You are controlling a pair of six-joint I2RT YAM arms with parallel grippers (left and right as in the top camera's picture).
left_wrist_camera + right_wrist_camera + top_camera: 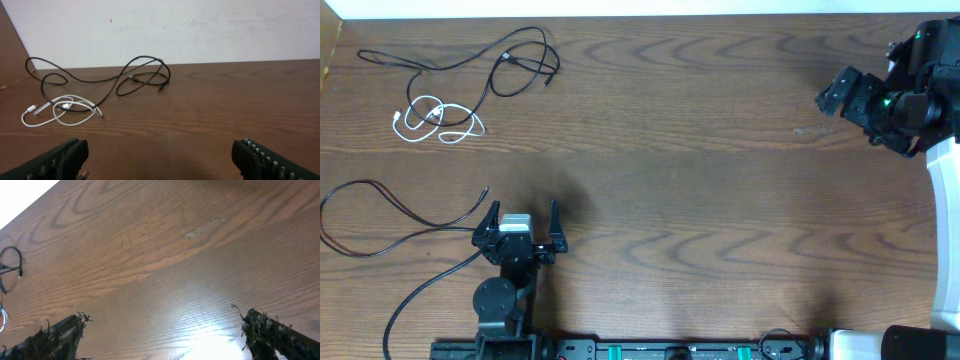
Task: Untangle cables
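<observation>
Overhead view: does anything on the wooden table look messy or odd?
The short white cord and a thin black cord appear to overlap in the far left corner. A faint pale smudge marks the wooden table near the right gripper.

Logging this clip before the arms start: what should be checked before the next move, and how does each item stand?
1. Left gripper jaws open, empty: ok.
2. Right gripper jaws open, empty: ok.
3. White cable free of the upper black cable: not ok, the black one crosses it.
4. Lower black cable apart from the other two: ok.
5. The crossing is only an overlap, not a knot: cannot tell.
6. Right gripper near the cables: not ok, it is far to their right.
</observation>
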